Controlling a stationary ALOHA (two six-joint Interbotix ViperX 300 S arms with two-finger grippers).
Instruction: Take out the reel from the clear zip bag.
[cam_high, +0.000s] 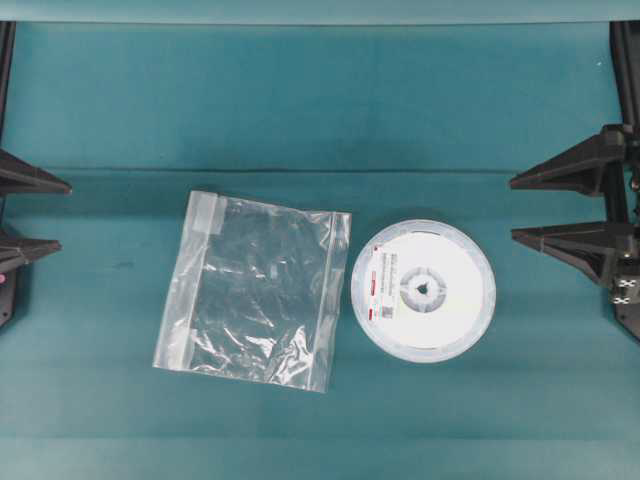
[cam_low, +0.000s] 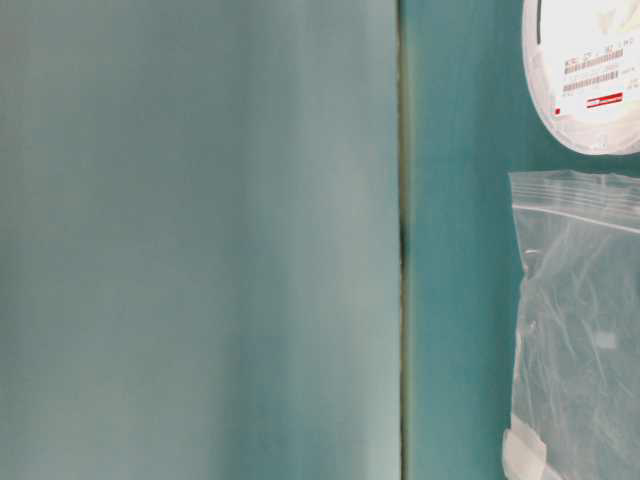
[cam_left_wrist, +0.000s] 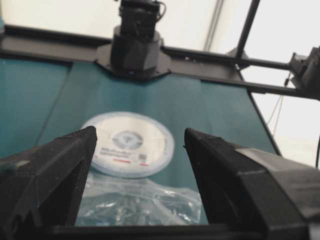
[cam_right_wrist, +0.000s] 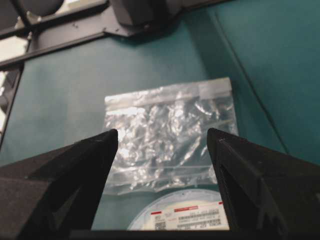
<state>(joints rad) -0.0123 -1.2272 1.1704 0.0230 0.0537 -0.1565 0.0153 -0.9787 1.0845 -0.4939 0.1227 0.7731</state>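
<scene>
The reel (cam_high: 423, 290) lies right of centre in the overhead view, just beside the empty clear zip bag (cam_high: 256, 288) — outside it. The left gripper (cam_high: 45, 215) and right gripper (cam_high: 530, 208) sit at the frame edges, jaws spread, holding nothing.

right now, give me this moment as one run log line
reel: out, flat on table, right of bag | clear zip bag: empty, flat | left gripper: open, holding nothing | right gripper: open, holding nothing

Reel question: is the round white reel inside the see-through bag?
No, in the overhead view the reel lies on the teal table beside the clear zip bag, fully outside it.
</scene>
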